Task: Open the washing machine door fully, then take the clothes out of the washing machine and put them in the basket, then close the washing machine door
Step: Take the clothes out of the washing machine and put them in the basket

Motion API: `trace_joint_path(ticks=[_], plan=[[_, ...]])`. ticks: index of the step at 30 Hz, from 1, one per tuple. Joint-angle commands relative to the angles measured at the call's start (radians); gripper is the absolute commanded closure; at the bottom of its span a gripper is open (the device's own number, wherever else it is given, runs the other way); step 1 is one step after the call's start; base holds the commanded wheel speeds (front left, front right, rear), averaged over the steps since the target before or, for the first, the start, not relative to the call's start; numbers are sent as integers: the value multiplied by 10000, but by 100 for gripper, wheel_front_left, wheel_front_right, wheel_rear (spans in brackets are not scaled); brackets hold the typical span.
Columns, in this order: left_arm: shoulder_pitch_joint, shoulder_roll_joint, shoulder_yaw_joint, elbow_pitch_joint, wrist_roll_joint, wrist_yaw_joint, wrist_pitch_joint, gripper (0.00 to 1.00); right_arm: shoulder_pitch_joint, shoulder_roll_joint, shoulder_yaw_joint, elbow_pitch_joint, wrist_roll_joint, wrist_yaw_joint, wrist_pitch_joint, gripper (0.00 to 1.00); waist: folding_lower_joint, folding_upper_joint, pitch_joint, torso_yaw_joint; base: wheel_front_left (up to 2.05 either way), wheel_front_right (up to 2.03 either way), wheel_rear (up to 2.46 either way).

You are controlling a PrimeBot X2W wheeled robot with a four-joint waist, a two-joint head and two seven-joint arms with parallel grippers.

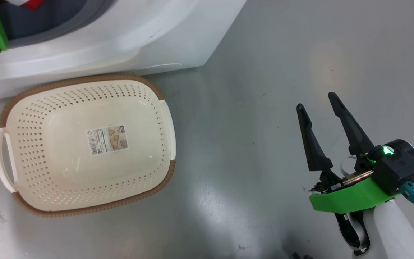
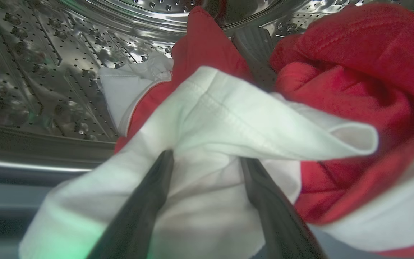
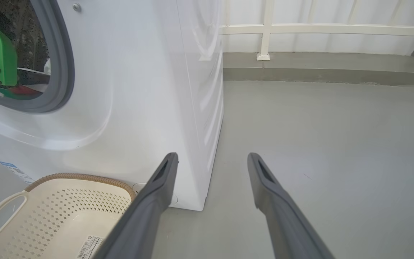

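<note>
Currently, clothes (image 2: 228, 115) are being straddled in the washing machine (image 3: 138, 90) by the wide-open left gripper (image 2: 207, 158); the right gripper (image 1: 316, 100) is being held wide, basket (image 1: 49, 151) empty.

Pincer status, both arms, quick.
Left pincer: open, fingers either side of a white fold of the clothes, not clamped on it.
Right pincer: open, holding nothing.
</note>
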Motion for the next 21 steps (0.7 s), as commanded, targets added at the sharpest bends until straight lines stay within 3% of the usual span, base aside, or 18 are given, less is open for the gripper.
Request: trace_joint_path(ticks=[1, 2, 6, 21], plan=[[60, 538, -15, -77, -72, 83, 124, 54, 12, -6, 219, -183, 63, 62, -63, 0, 0, -1, -6, -12, 0, 0, 0], [63, 545, -57, -69, -58, 72, 178, 100, 8, -6, 225, -179, 74, 62, -63, 0, 0, -1, -11, -18, 0, 0, 0], [30, 533, -178, -70, -43, 69, 153, 100, -5, -6, 212, -171, 90, 62, -63, 0, 0, -1, -17, -3, 0, 0, 0], [-68, 482, -676, -778, 121, 281, -1999, 100, -111, -6, 235, -87, 113, 62, -63, 0, 0, -1, -109, 290, 0, 0, 0]])
